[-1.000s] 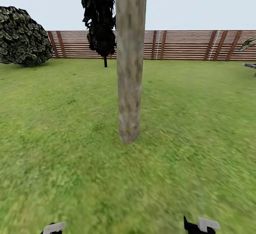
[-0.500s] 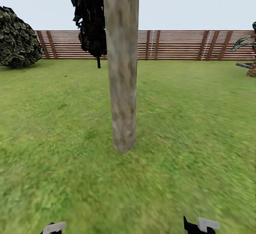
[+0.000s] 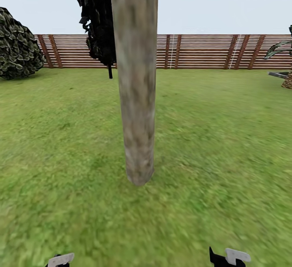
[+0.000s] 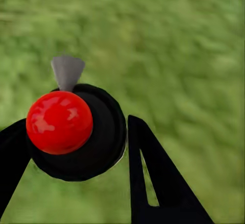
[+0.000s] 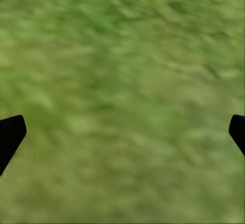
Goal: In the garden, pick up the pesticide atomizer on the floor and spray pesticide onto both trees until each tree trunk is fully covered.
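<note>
Sprayer (image 4: pixel 76 132) sat clamped in my left tool (image 4: pixel 76 147), nozzle pointing away over the grass. My right tool (image 5: pixel 122 132) hung spread wide, holding nothing. Ahead of both, slightly nearer the left one, the trunk (image 3: pixel 136 97) stood upright.

A thick, mottled grey-brown tree trunk (image 3: pixel 137 97) rises from the wide green lawn (image 3: pixel 219 137) straight ahead, near the robot. Behind it, to the left, stands a dark, leafy tree on a thin stem (image 3: pixel 99 20) — and further left a rounded bushy shrub (image 3: pixel 18 46). The brown fence of horizontal wooden slats (image 3: pixel 202 51) runs behind them all; a scaly palm base (image 3: pixel 287 81) sits far right.
</note>
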{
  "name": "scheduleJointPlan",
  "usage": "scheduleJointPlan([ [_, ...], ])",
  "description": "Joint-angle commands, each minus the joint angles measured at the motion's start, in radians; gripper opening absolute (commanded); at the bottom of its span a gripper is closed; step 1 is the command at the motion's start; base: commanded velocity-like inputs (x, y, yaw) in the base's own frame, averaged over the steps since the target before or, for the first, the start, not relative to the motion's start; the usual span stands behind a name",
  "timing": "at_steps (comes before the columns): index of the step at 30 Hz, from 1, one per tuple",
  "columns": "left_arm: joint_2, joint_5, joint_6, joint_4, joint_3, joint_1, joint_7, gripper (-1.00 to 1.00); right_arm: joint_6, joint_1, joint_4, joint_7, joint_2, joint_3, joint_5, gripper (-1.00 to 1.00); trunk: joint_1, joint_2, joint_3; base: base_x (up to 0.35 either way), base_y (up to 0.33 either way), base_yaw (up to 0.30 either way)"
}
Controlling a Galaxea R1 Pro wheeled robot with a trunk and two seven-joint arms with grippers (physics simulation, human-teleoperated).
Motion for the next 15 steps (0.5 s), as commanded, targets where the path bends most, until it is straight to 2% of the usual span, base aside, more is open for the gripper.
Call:
scheduleJointPlan([
  [1, 0.000, 0.007, -0.003, 0.001, -0.002, 0.000, 0.000, -1.00, -0.003, 0.000, 0.000, -0.002, 0.000, -0.001, 0.005, 1.00, 0.000, 0.000, -0.001, 0.335, 0.000, 0.000],
  [5, 0.003, 0.005, -0.004, -0.007, -0.001, -0.001, -0.001, -1.00, -0.003, -0.001, -0.002, 0.003, 0.001, 0.001, 0.007, 1.00, 0.000, 0.000, -0.001, 0.277, 0.000, 0.000],
  [7, 0.004, 0.003, -0.001, -0.015, -0.008, -0.006, -0.008, -1.00, -0.003, -0.001, -0.018, 0.005, 0.002, 0.053, 0.051, 1.00, 0.000, 0.000, -0.001, 0.072, 0.000, 0.000],
  [8, 0.005, -0.001, 0.002, -0.017, -0.012, -0.008, -0.013, -1.00, -0.003, -0.002, -0.036, 0.006, 0.001, 0.114, 0.087, 1.00, 0.000, 0.000, -0.001, 0.029, 0.000, 0.000],
  [9, 0.014, -0.055, 0.006, -0.019, -0.049, -0.012, -0.059, -1.00, -0.002, -0.016, -0.065, 0.006, 0.001, 0.216, 0.136, 1.00, 0.000, 0.000, -0.001, 0.009, 0.000, 0.000],
  [10, 0.029, -0.125, 0.010, -0.019, -0.078, -0.018, -0.117, -1.00, -0.002, -0.039, -0.075, 0.010, 0.001, 0.274, 0.155, 1.00, 0.000, 0.000, -0.001, 0.005, 0.000, 0.000],
  [11, 0.050, -0.252, 0.014, -0.023, -0.106, -0.060, -0.245, -1.00, 0.002, -0.100, -0.083, 0.092, 0.001, 0.382, 0.175, 1.00, 0.000, 0.000, -0.001, 0.001, 0.000, 0.000],
  [13, 0.058, -0.303, 0.014, -0.024, -0.113, -0.089, -0.313, -1.00, 0.003, -0.131, -0.085, 0.184, 0.000, 0.412, 0.180, 1.00, 0.000, 0.000, -0.001, 0.000, 0.000, 0.000],
  [14, 0.071, -0.357, 0.016, -0.025, -0.116, -0.124, -0.392, -1.00, 0.004, -0.163, -0.086, 0.289, -0.002, 0.428, 0.182, 1.00, 0.000, 0.000, -0.001, 0.000, 0.000, 0.000],
  [15, 0.081, -0.396, 0.021, -0.025, -0.117, -0.148, -0.450, -1.00, 0.005, -0.182, -0.086, 0.349, -0.003, 0.434, 0.184, 1.00, 0.000, 0.000, -0.001, 0.000, 0.000, 0.000],
])
